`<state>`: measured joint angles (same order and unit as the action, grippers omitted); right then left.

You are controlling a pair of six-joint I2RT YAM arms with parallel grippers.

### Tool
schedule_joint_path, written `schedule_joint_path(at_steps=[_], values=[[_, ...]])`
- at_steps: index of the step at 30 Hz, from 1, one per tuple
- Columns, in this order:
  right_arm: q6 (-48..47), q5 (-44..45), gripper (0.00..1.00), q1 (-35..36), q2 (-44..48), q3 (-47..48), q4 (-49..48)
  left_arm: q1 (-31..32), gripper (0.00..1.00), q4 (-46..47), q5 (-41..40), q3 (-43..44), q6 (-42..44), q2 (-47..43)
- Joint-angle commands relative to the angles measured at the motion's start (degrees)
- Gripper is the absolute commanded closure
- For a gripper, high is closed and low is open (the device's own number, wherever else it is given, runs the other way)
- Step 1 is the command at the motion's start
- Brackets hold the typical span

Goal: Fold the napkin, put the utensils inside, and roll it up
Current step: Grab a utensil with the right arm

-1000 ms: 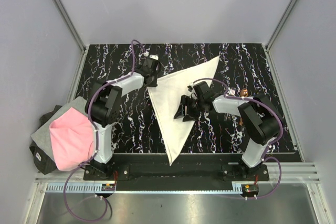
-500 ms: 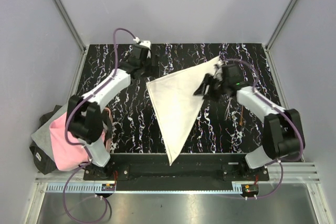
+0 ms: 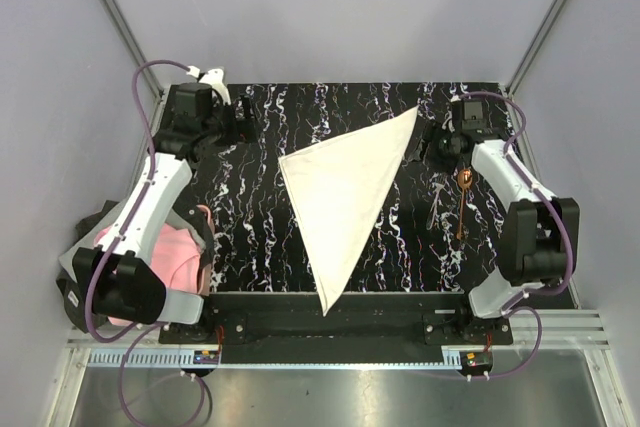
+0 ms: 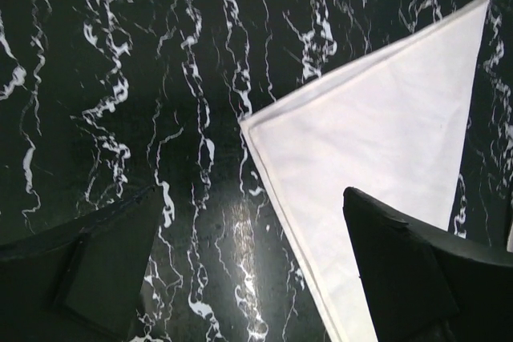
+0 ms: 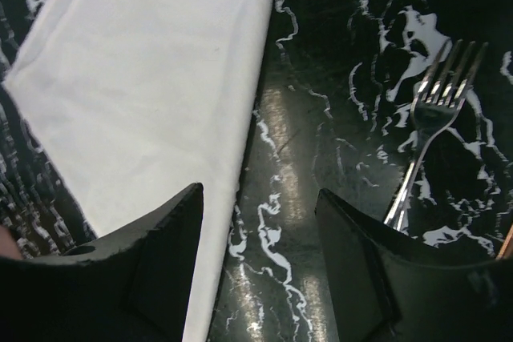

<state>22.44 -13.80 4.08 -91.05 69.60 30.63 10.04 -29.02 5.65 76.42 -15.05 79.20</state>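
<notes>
The cream napkin [image 3: 343, 195] lies flat on the black marbled table, folded into a long triangle with its tip toward the near edge. My left gripper [image 3: 236, 124] hovers open off the napkin's far left corner; in the left wrist view the napkin [image 4: 385, 134] sits under the right finger, and the gripper [image 4: 252, 194] holds nothing. My right gripper [image 3: 426, 146] stands open beside the far right corner. In the right wrist view the gripper [image 5: 258, 190] is empty, between the napkin [image 5: 144, 78] and the silver fork [image 5: 423, 130]. The fork [image 3: 437, 209] and copper utensil [image 3: 463, 203] lie right of the napkin.
A pink and grey cloth [image 3: 150, 259] hangs off the table's left edge by the left arm's base. Grey walls and metal frame posts close in the table on three sides. The copper utensil's tip [image 5: 506, 243] shows at the right wrist view's edge.
Both arms have swung outward off the napkin, the left to the far left, the right to the far right corner. The left gripper has opened wide. The napkin lies still.
</notes>
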Motion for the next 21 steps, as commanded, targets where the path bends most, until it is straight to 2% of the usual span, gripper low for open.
schedule_joint_path(at_steps=[1, 5, 15, 21], values=[[-3.09, 10.18, 0.34, 0.14, -3.52, 4.4, 5.05, 0.5, 0.01, 0.45, 4.62, -2.07, 2.83, -0.18], [-4.42, 16.35, 0.35, -0.91, -4.66, 3.26, 7.16, 0.5, 0.01, 0.54, 7.35, -1.98, 2.66, -0.71], [-3.98, 14.5, 0.45, -2.58, -13.98, 2.99, 6.81, 0.5, 0.01, 0.8, 7.36, -2.77, 3.09, -1.59], [-4.15, 14.33, 0.49, -2.49, -16.0, 2.12, 6.9, 0.5, 0.01, 0.8, 7.88, -2.77, 2.75, -1.24]])
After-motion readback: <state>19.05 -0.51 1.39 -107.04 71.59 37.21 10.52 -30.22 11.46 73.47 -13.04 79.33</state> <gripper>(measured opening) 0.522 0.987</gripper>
